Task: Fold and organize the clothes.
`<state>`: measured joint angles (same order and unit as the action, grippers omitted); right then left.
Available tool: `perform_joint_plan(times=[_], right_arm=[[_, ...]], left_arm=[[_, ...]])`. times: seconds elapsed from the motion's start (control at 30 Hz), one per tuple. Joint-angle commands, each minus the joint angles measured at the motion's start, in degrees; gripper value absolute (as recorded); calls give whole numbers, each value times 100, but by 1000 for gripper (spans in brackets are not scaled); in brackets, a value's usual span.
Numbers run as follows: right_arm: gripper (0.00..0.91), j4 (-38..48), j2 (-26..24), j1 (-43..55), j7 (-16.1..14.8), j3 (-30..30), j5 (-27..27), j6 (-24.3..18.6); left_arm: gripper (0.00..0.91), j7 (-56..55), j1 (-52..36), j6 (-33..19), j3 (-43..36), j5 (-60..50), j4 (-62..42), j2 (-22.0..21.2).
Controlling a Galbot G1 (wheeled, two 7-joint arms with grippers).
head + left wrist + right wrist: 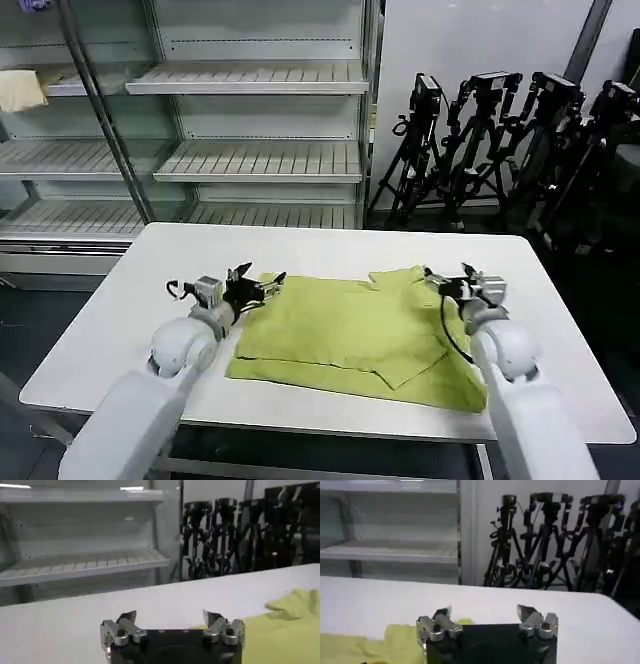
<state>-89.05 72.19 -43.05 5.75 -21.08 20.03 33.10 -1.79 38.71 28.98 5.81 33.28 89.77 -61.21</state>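
The lime yellow-green T-shirt point(350, 335) is laid partly folded on the white surface point(330, 250), nearer its front edge. The left tool point(262, 287) is held at the shirt's far left corner with its fingers point(125, 625) spread apart. The right tool point(447, 282) is held at the shirt's far right corner, likewise spread wide and gripping nothing.

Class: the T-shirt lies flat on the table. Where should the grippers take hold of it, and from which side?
Judging by its pose, pinch the T-shirt at its two far corners, from above. The open left gripper and open right gripper hover near them, and flat cloth offers only edges to grip.
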Motion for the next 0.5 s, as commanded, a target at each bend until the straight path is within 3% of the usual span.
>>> perform_joint_plan(times=[0.03, 0.1, 0.13, 0.17, 0.2, 0.23, 0.5], right_arm=[[907, 1029, 347, 686, 206, 455, -120, 23], [887, 1080, 352, 679, 209, 439, -95, 24], [141, 1086, 349, 674, 199, 438, -48, 22], [0, 1087, 345, 669, 202, 445, 11, 23], [0, 1075, 336, 664, 193, 453, 43, 25], [0, 1062, 326, 657, 194, 466, 60, 28], [0, 1093, 298, 649, 197, 505, 143, 28]], left_arm=[[907, 466, -791, 273, -316, 30, -1096, -78], [907, 573, -744, 321, -324, 4, -1081, -68], [907, 573, -740, 357, -323, 2, -1094, -87], [907, 570, -736, 404, -328, 0, -1130, -111], [131, 573, -734, 404, -328, -6, -1166, -119], [20, 585, -733, 403, -345, -19, -1191, -131], [20, 550, -742, 406, -353, 24, -1271, -178]])
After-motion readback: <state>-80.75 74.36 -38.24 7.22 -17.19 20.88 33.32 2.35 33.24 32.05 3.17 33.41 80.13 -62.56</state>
